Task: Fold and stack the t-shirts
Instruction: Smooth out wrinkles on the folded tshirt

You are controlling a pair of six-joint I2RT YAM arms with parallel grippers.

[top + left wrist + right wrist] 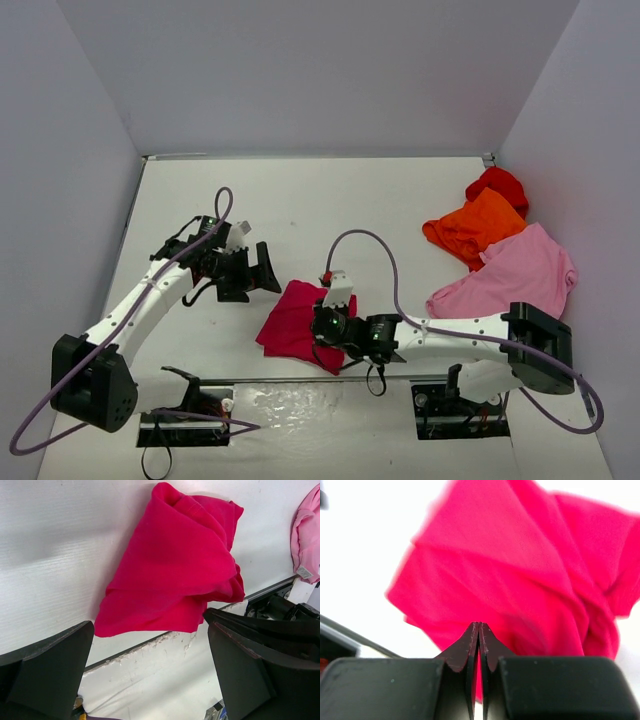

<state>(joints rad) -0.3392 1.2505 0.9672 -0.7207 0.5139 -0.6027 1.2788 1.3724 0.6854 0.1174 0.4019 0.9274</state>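
the crimson-magenta t-shirt [298, 322] lies crumpled in a loose, roughly folded heap on the white bench [300, 200], close to the near edge and between the two arms. the right hand [322, 328] sits low at the shirt's right side, over the cloth; from its own wrist view the right hand [479, 626] has its fingers pressed flat together, tips over the shirt [520, 565], with no cloth showing between them. the left hand [262, 270] hangs just left of the shirt, apart from it, its fingers spread wide and holding nothing; in its wrist view the left hand [147, 625] frames the lower edge of the shirt [175, 565]. well apart, at the far right of the bench, three more t-shirts lie bunched in a touching row: the light pink one [515, 275] nearest, the orange one [475, 228] behind it, the red one [500, 185] farthest back. an edge of the pink one [305, 535] shows in the left wrist view.
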